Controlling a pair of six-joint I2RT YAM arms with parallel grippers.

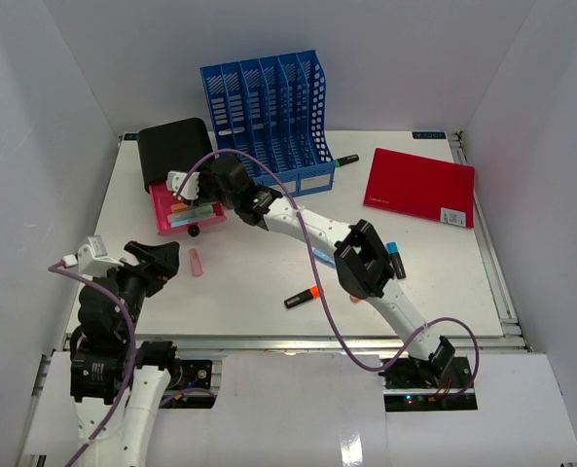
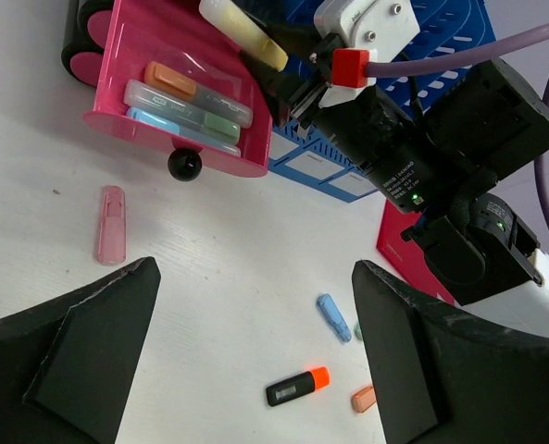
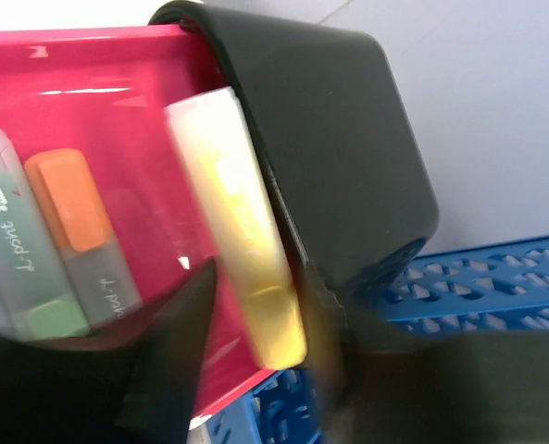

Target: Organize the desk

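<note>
On the white desk (image 1: pixel 269 282), my right gripper (image 1: pixel 195 193) reaches over an open pink drawer (image 1: pixel 183 216) of a black box (image 1: pixel 171 146). Between its fingers lies a yellow highlighter (image 3: pixel 242 240), blurred, and a sliver of pink shows between it and the left finger (image 3: pixel 177 324). Those jaws stand slightly apart. Several highlighters (image 3: pixel 66 231) lie in the drawer (image 3: pixel 117 65). My left gripper (image 1: pixel 166 258) hangs open and empty at the front left. To its right lie a pink cap (image 2: pixel 111 224) and a black-and-orange highlighter (image 2: pixel 297 386).
A blue file rack (image 1: pixel 264 107) stands at the back with a green marker (image 1: pixel 342 161) beside it. A red notebook (image 1: pixel 419 185) lies at the back right. A blue cap (image 2: pixel 333 316) and an orange cap (image 2: pixel 364 399) lie near the right arm's elbow (image 1: pixel 364 258).
</note>
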